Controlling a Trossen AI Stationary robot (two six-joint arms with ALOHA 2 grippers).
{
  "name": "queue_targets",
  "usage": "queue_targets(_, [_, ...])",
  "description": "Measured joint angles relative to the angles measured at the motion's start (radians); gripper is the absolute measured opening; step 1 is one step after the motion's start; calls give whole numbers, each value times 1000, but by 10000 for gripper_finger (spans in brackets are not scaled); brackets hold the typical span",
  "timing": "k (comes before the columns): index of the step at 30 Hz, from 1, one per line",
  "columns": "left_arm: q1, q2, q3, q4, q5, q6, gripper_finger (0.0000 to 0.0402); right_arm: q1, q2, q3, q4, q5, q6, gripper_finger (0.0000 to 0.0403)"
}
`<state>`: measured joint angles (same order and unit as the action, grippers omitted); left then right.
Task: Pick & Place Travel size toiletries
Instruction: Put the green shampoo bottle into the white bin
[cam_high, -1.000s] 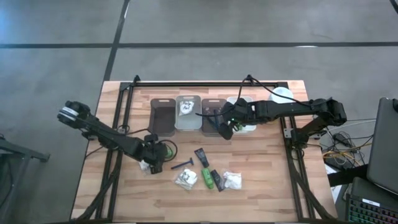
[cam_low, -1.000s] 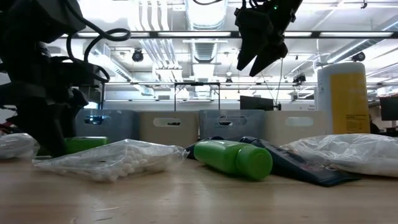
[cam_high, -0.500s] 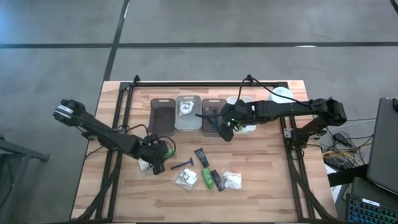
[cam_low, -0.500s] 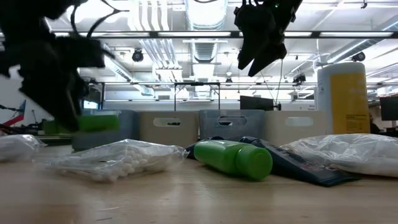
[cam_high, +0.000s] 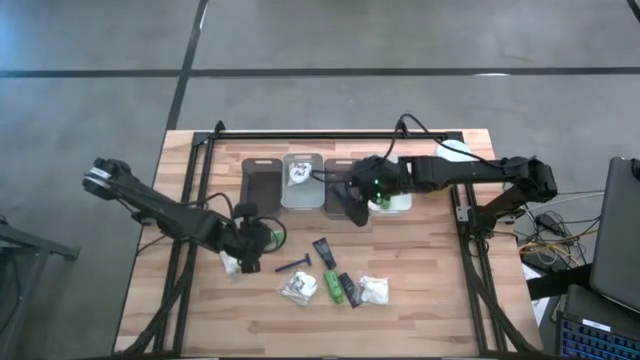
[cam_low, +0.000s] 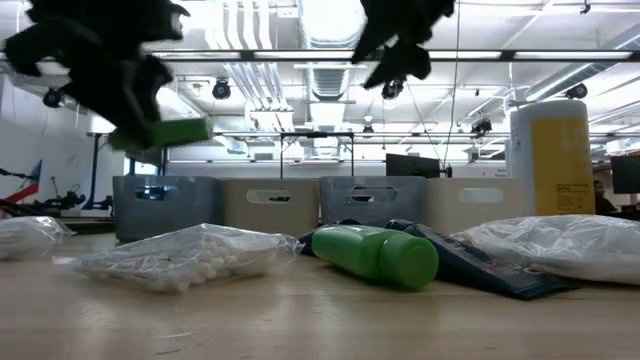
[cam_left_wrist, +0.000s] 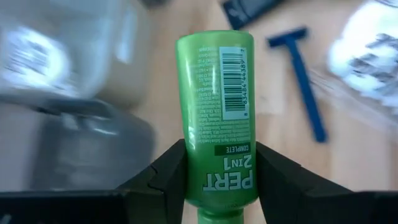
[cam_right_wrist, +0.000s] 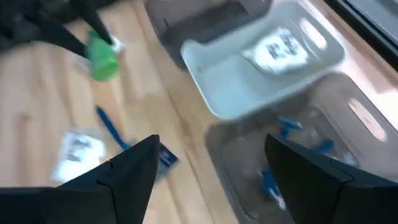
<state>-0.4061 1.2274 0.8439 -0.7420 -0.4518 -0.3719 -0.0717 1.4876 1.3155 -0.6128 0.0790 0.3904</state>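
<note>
My left gripper (cam_high: 256, 240) is shut on a small green bottle (cam_left_wrist: 217, 112), which also shows in the low view (cam_low: 165, 133), above the table's left half. A white packet (cam_high: 230, 265) lies beside it. A blue razor (cam_high: 293, 265), two black tubes (cam_high: 324, 251), another green bottle (cam_high: 333, 287) and two white packets (cam_high: 299, 288) lie on the table's near middle. My right gripper (cam_right_wrist: 217, 180) is open and empty above the grey bin (cam_high: 340, 185) that holds blue razors (cam_right_wrist: 280, 174). My left gripper pinches the green bottle between its two fingers (cam_left_wrist: 168, 177), on the two sides of its body near the cap end (cam_left_wrist: 217, 180). The bottle's bottom end sticks out forward past the fingertips. The bottle is lifted clear of the table and lies nearly level in the low view.
Four bins stand in a row at the far middle: dark grey (cam_high: 262, 185), white with a packet (cam_high: 301, 180), grey, and white (cam_high: 395, 195). A tall yellow bottle (cam_low: 548, 150) stands at the far right. The bare wood at the near left (cam_high: 200, 310) is free.
My left gripper has risen from the table with the green bottle, which is now lifted clear, and has drifted a little toward the far edge. My right gripper has gone a little toward the table's left, over the bins.
</note>
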Motion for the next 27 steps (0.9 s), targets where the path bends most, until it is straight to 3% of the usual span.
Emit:
queue_targets(7, [39, 0, 137, -63, -246, 142, 156, -60, 0, 55, 134, -205, 176, 307])
queue_targets(11, [89, -1, 207, -27, -353, 240, 156, -67, 0, 53, 218, -242, 234, 317])
queue_targets(16, [159, -1, 258, 71, -333, 330, 156, -67, 9, 53, 257, -238, 257, 327])
queue_targets(22, [213, 2, 257, 327, -286, 527, 156, -67, 52, 54, 287, -237, 316, 335])
queue_targets(27, [244, 12, 249, 334, -271, 537, 156, -68, 62, 55, 343, -237, 364, 338])
